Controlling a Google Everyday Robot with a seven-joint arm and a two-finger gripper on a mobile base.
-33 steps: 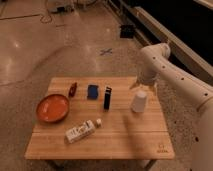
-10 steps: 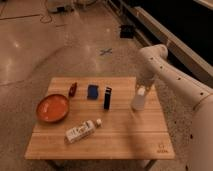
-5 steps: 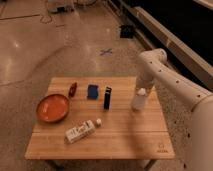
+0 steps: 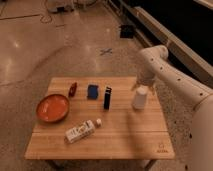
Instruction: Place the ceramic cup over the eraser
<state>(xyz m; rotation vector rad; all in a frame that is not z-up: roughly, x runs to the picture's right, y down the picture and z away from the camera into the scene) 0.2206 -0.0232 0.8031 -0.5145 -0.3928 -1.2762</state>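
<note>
White arm (image 4: 176, 80) extended from the lower right edge, sloping upward and leftward to a rounded joint at its highest point; from that joint the wrist bent sharply downward; the gripper (image 4: 142, 86) pointed straight down, sitting directly at the top of the ceramic cup (image 4: 140, 99).

I see the gripper (image 4: 142, 88) of smooth white plastic at the top of the ceramic cup (image 4: 140, 99), which looks matt white. The eraser (image 4: 107, 98) is dull black, the table (image 4: 125, 136) pale grained wood, and the floor (image 4: 30, 45) polished and reflective.
</note>
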